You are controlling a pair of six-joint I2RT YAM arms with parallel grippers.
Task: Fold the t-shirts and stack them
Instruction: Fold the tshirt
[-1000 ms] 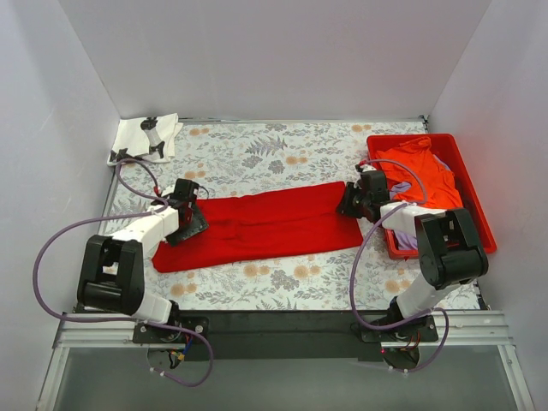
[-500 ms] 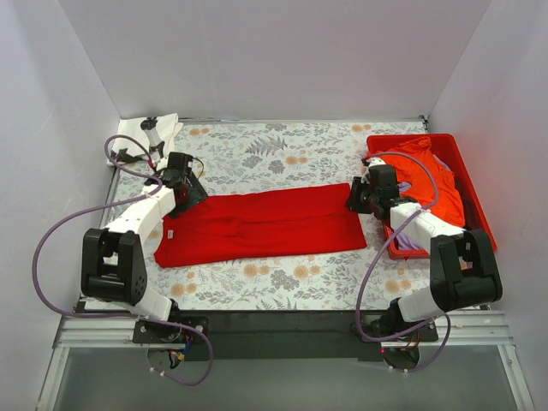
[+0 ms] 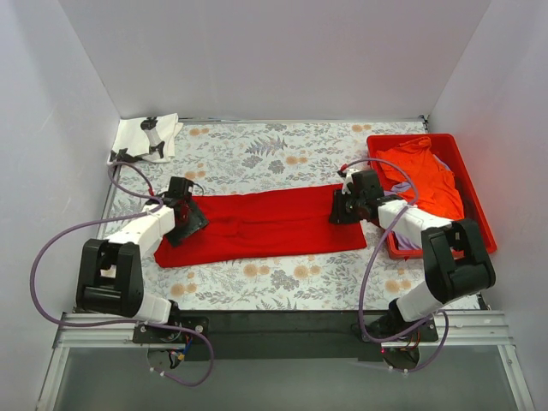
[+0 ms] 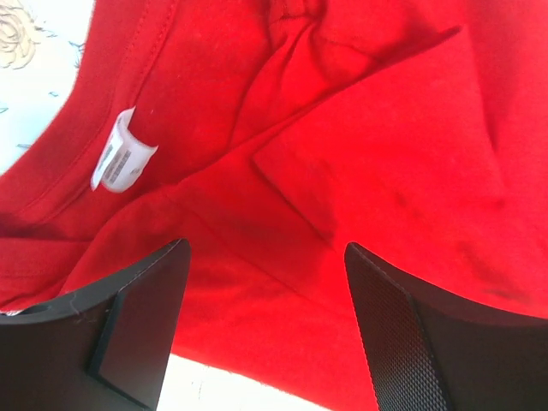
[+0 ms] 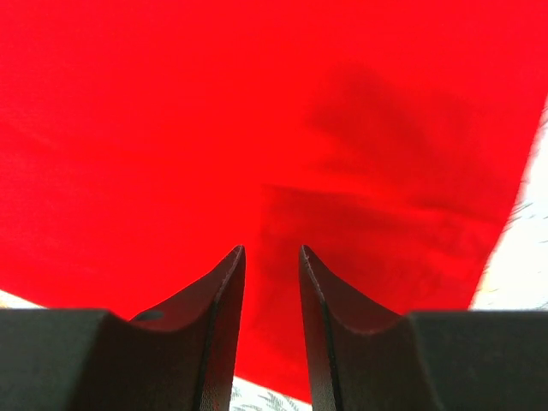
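Note:
The plain red t-shirt [image 3: 265, 224] lies folded into a long flat strip across the middle of the table. My left gripper [image 3: 190, 221] is over its left end with the jaws wide open. In the left wrist view [image 4: 265, 317] it hangs above the red cloth [image 4: 385, 128] near the collar and its white label [image 4: 122, 161]. My right gripper [image 3: 340, 208] is over the shirt's right end. In the right wrist view [image 5: 270, 257] its jaws stand a narrow gap apart above flat red cloth [image 5: 257, 111], holding nothing.
A red plastic tray [image 3: 385, 138] at the right holds an orange shirt [image 3: 424, 175] and lavender cloth [image 3: 400, 186]. A white shirt with black print [image 3: 141, 137] lies at the back left corner. White walls close in on three sides.
My left gripper lifted toward the far edge half a second ago and has come back onto the shirt's left end, while my right gripper has shifted inward over the right end. The shirt's left end has shifted slightly.

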